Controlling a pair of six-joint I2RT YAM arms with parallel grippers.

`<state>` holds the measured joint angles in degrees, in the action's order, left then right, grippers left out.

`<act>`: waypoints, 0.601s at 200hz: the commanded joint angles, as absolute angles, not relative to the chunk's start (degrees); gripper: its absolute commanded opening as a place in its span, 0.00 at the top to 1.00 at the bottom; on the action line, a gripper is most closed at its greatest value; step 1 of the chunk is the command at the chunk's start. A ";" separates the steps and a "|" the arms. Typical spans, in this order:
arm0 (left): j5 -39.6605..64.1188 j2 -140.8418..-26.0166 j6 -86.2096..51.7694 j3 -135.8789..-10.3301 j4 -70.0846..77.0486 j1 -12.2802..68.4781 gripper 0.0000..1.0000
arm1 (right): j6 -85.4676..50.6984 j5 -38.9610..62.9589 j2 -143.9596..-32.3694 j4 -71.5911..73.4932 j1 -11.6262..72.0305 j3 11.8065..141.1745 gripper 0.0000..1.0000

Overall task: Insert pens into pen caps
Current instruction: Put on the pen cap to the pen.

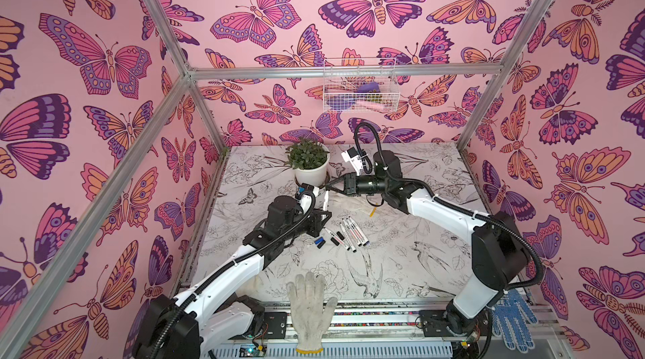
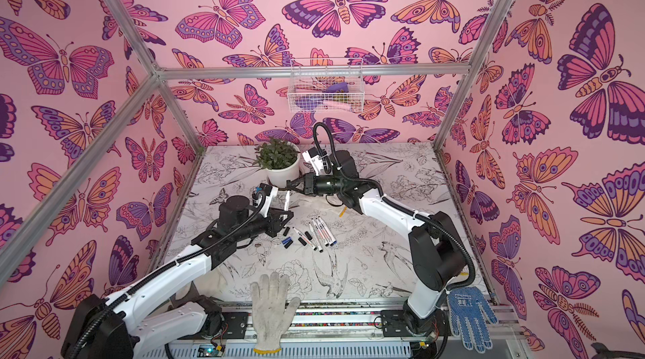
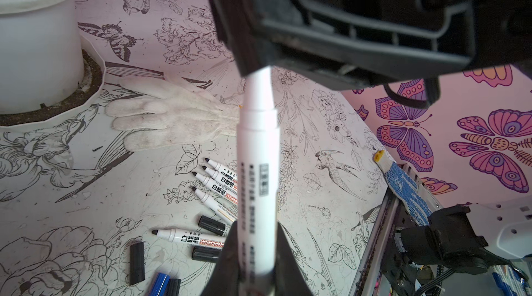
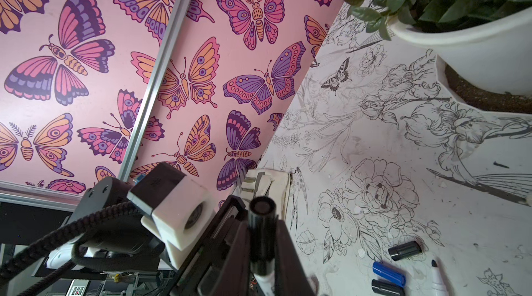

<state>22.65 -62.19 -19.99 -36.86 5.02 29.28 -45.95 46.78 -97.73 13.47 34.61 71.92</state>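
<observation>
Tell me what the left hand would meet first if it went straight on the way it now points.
Probably the right hand: the pen held by the left hand runs straight into it, where it grips a black cap.

White pens (image 3: 184, 237) with dark print, black and blue caps (image 3: 211, 225), pink butterfly walls (image 1: 104, 130)

Both arms same build.
- Left arm (image 1: 230, 278), right arm (image 1: 440, 217): glossy white link shells, matte black joint housings (image 1: 496, 256).
- Small dark screw holes (image 3: 499, 218) dot white shells.
- Black corrugated conduit (image 4: 54, 238) runs outside each arm, cinched with white zip ties (image 1: 475, 214).
- Wrist camera (image 4: 180, 212): white block, black back, round lens.
- Left end effector (image 3: 255, 227), right end effector (image 4: 262, 222): black, tapered fingers.
</observation>
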 commanded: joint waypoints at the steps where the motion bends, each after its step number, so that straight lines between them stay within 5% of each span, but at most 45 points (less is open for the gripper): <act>1: 21.76 -62.67 -20.31 -37.88 7.17 29.59 1.00 | -44.47 47.81 -97.91 13.10 34.98 72.69 1.00; 120: 19.98 -70.05 -32.27 -40.58 23.77 29.43 1.00 | -43.67 47.29 -96.97 14.39 35.13 71.93 1.00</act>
